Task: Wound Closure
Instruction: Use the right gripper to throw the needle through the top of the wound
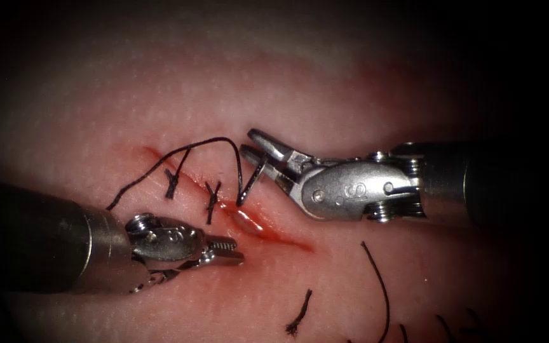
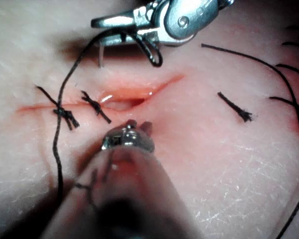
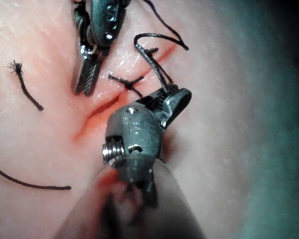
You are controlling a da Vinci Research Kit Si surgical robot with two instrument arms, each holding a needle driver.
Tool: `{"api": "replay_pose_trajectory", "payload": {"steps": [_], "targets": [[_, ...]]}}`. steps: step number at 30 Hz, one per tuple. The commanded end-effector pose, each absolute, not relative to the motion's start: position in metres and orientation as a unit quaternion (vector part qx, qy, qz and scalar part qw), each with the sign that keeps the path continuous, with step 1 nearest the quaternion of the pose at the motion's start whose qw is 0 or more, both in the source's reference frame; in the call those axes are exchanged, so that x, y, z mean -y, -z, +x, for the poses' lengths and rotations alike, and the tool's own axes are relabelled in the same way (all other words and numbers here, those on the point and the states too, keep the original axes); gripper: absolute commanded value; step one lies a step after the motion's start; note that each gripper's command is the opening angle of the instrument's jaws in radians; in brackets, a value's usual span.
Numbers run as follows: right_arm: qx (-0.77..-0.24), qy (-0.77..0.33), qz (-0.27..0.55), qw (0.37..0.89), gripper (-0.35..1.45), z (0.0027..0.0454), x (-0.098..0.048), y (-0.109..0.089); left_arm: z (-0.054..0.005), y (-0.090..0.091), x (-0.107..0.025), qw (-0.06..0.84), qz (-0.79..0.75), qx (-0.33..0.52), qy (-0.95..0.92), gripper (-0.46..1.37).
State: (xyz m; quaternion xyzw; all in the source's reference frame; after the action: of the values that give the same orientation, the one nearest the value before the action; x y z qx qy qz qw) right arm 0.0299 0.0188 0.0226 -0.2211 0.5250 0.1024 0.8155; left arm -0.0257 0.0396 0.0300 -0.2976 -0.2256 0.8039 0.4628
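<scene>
Right pincer (image 1: pixel 246 141) comes in from the right side and sits just to the right of the cut (image 1: pixel 287 239). Its two jaws are only a little way apart, and they hold the needle (image 1: pixel 253 180) between them. The grip is near the top end of the needle's curve. The needle is shiny and bent. It hangs down from the jaws toward the right edge of the cut. Its low end is in the air above the tissue (image 1: pixel 325 89).

The thread (image 1: pixel 192 145) is black. It comes up from near the needle's low end, makes a round arch over the cut, and runs down to the left across the tissue, next to the left arm.

The left pincer (image 1: pixel 239 250) is on the left side of the cut, close to it. Its jaws are slightly apart and it holds nothing. Its tip points at the open part of the cut.

Two black stitches cross the cut, one (image 1: pixel 173 184) farther left and one (image 1: pixel 212 202) beside it. Each has a small knot. Past them the cut is open, wet and shiny, with red fluid (image 1: pixel 258 227) in it.

A short cut piece of thread (image 1: pixel 298 312) lies on the tissue well away from the cut. A longer loose piece (image 1: pixel 379 286) lies near it.
</scene>
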Motion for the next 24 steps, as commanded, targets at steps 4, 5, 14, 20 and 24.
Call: {"api": "replay_pose_trajectory", "payload": {"steps": [4, 5, 14, 20, 24], "targets": [[-0.530, -0.100, -0.219, 0.813, -0.35, 0.0301, -0.0194, -0.0223, -0.0248, -0.0304, -0.0388, 0.465, -0.296, 0.229, -0.802, 0.08], [-0.532, -0.099, -0.218, 0.812, -0.35, 0.0301, -0.0195, -0.0223, -0.0245, -0.0305, -0.0386, 0.466, -0.295, 0.230, -0.802, 0.08], [-0.545, -0.158, -0.177, 0.804, -0.35, 0.0301, -0.0212, -0.0222, -0.0240, -0.0308, -0.0381, 0.467, -0.294, 0.232, -0.801, 0.08], [-0.554, -0.279, -0.083, 0.780, -0.35, 0.0301, -0.0222, -0.0231, -0.0240, -0.0309, -0.0381, 0.467, -0.294, 0.231, -0.801, 0.08], [-0.535, -0.365, -0.002, 0.762, -0.35, 0.0303, -0.0226, -0.0243, -0.0240, -0.0309, -0.0381, 0.467, -0.294, 0.231, -0.801, 0.09]]}}
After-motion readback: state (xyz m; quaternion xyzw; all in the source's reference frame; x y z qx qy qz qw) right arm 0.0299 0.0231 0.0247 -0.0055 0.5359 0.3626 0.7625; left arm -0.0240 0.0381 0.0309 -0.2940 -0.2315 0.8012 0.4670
